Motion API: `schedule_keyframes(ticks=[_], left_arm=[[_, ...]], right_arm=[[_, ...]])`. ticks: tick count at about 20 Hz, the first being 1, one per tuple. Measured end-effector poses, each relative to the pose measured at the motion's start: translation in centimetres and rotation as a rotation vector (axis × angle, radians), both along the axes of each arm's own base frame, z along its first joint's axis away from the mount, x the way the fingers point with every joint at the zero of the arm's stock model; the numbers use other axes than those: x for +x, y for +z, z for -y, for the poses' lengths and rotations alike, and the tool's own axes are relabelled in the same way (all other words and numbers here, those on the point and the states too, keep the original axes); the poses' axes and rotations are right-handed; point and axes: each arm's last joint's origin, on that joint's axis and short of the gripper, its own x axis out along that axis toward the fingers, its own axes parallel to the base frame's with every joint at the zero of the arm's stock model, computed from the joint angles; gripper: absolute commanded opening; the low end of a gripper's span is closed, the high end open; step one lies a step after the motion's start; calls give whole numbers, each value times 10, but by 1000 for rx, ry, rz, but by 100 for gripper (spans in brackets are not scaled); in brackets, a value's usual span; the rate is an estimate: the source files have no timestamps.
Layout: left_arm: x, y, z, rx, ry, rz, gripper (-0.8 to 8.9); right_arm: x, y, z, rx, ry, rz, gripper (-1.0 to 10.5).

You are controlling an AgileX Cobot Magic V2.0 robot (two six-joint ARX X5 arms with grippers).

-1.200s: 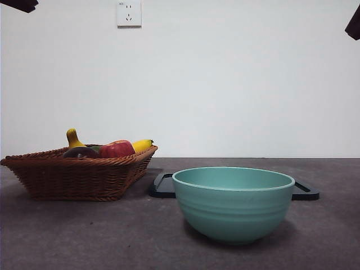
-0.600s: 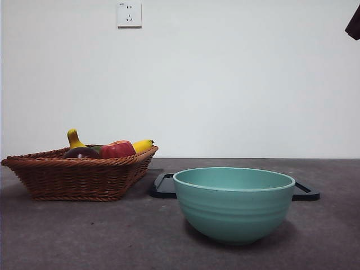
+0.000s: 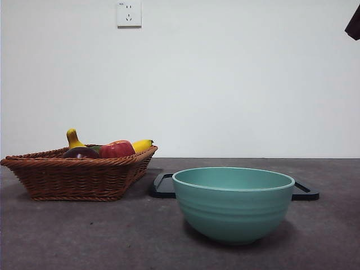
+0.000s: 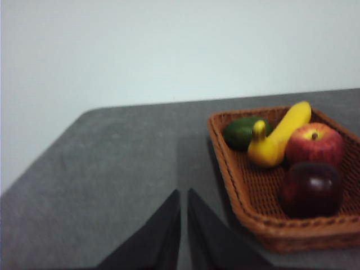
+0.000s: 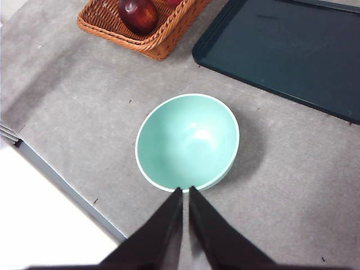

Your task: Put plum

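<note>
Dark plum [image 4: 312,188] lies in wicker basket [image 4: 242,197]; no writing legible.

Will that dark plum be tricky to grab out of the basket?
Probably a little. The plum looks round and glossy, so it may slip or roll. It sits against the apple in the basket, which likely leaves little room on that side.

The plum [image 4: 312,189] lies in the basket [image 3: 79,177] (beside the apple [image 3: 117,149]), at ten o'clock of the bowl [image 3: 233,203]; the tray [image 3: 164,187] lies behind.
</note>
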Motion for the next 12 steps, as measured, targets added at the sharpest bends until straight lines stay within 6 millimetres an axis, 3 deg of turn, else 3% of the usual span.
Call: schedule_keyframes(ticks=[12], left_arm=[[-1, -12, 0, -54, 3, -119, 19]], right_arm=[[0, 0, 0, 0, 0, 0, 9]])
